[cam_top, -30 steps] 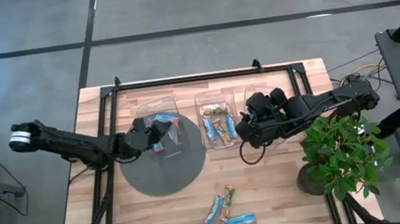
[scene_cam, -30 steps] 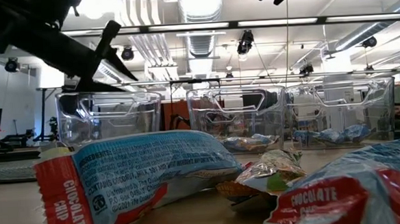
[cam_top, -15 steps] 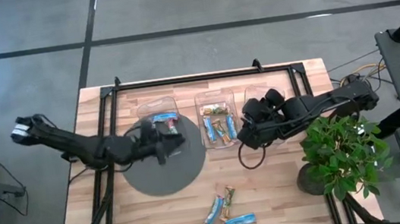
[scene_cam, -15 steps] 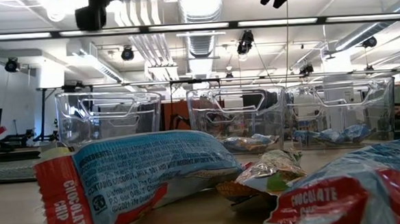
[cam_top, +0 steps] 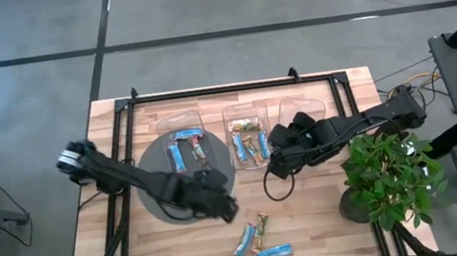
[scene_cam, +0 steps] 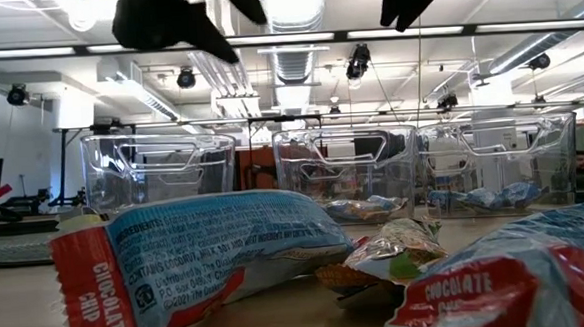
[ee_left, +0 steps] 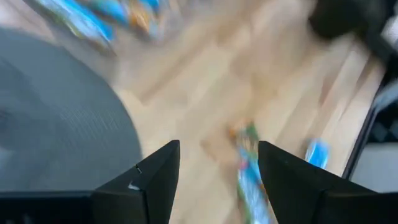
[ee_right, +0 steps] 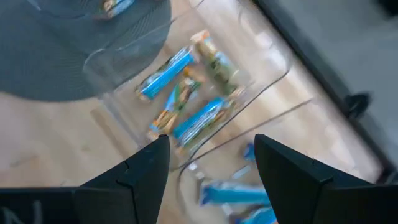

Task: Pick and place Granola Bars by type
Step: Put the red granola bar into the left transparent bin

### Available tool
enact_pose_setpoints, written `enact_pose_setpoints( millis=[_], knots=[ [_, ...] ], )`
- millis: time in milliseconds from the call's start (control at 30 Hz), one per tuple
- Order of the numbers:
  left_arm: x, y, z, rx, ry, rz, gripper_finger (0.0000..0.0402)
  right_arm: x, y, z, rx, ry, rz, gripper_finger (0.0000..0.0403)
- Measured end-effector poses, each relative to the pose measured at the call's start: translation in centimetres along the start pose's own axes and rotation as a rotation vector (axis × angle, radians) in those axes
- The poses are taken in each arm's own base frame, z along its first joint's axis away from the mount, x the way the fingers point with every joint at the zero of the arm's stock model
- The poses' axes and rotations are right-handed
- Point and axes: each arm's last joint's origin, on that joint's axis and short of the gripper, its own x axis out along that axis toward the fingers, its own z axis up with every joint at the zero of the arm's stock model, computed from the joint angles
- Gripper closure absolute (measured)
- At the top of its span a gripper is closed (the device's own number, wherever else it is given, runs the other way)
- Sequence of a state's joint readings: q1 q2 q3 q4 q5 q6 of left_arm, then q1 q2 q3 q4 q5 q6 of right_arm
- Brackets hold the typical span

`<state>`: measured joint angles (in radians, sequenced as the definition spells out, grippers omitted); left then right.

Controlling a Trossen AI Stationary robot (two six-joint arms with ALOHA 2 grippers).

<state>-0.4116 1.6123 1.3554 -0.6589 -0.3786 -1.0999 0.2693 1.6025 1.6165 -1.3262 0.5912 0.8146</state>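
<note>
The left gripper (cam_top: pixel 225 207) hangs with its fingers spread wide and nothing between them, over the near edge of the round grey mat (cam_top: pixel 164 210) — just short of the loose granola bars (cam_top: pixel 258 236) lying on the bare wood at the front of the table (cam_top: pixel 327 221). In its wrist view the two dark fingers (ee_left: pixel 155 180) frame open wood, with a blurred blue-and-green bar (ee_left: pixel 249 174) just beyond them. The right gripper (cam_top: pixel 275 168) is also wide apart and empty, hovering beside the middle clear bin (cam_top: pixel 248 139), which holds blue and multicoloured bars (ee_right: pixel 186 99). The left bin (cam_top: pixel 186 148) has a few bars too, and the right one (ee_right: pixel 249 186) shows blue wrappers — it sits partly under the right arm. A potted plant (cam_top: pixel 387 174) stands at the table's right edge.
</note>
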Motion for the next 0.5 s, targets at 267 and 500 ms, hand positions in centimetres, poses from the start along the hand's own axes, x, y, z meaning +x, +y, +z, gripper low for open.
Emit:
enact_pose_setpoints(
  millis=[267,500],
  knots=[
    [3.8,-3.8,-4.2,0.001,0.159,0.029,0.0203,-0.9,-0.8,-0.1,0.139,0.018,0.046,0.0179],
    [6.6,-6.1,-7.4,-0.093,0.217,0.055,0.0203,-0.8,-1.1,0.2,0.006,0.014,0.043,0.0179]
  ],
)
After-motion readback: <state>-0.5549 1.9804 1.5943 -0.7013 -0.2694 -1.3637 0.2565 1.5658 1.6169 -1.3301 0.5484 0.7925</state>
